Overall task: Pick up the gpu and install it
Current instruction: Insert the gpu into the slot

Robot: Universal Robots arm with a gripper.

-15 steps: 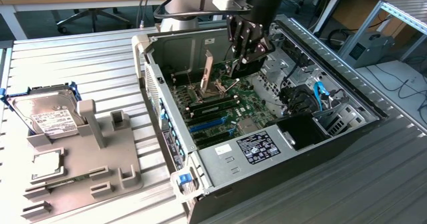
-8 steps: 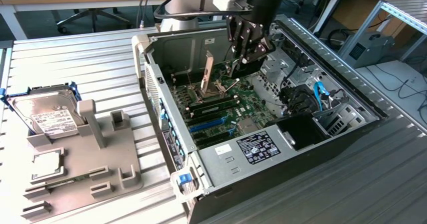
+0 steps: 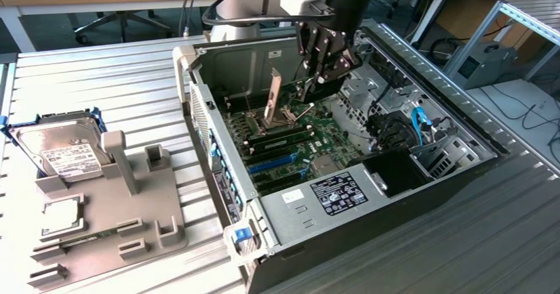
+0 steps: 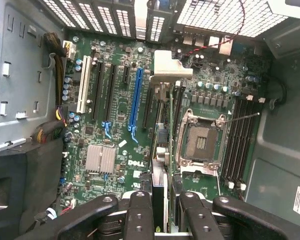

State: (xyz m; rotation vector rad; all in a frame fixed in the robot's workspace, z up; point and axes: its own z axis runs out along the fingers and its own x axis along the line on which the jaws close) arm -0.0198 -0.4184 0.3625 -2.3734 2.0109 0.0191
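The install step is in hand: the pincer (image 3: 326, 63) hangs inside the open case (image 3: 455, 120), partly closed on the top edge of the gpu (image 3: 278, 92), which it carries edge-down above the motherboard (image 3: 302, 146). In the exterior view the card's tan bracket (image 3: 275, 87) stands upright toward the far wall of the case. In the wrist view the gpu (image 4: 160, 150) runs as a thin edge-on strip from between the black fingers (image 4: 140, 210) toward its pale bracket tab (image 4: 170, 65) at the rear slot openings.

The card looks to be off the board, not seated; how far above cannot be told. In the wrist view it lies just to one side of the long blue slot (image 4: 136, 97), between that slot and the open cpu socket (image 4: 200, 142), so it appears to be over or beside a black slot there; which slot it is meant for cannot be settled.

On the worktop (image 3: 105, 77) at the exterior view's left, well apart from the case, a grey holder (image 3: 131, 209) carries a hard drive (image 3: 57, 146).

The next move, as I judge it, calls for lining the card's lower edge along the chosen slot and the bracket tab with its rear opening, keeping the card upright, then a straight, even push down. Any tilt could make the connector bind or land beside the slot.
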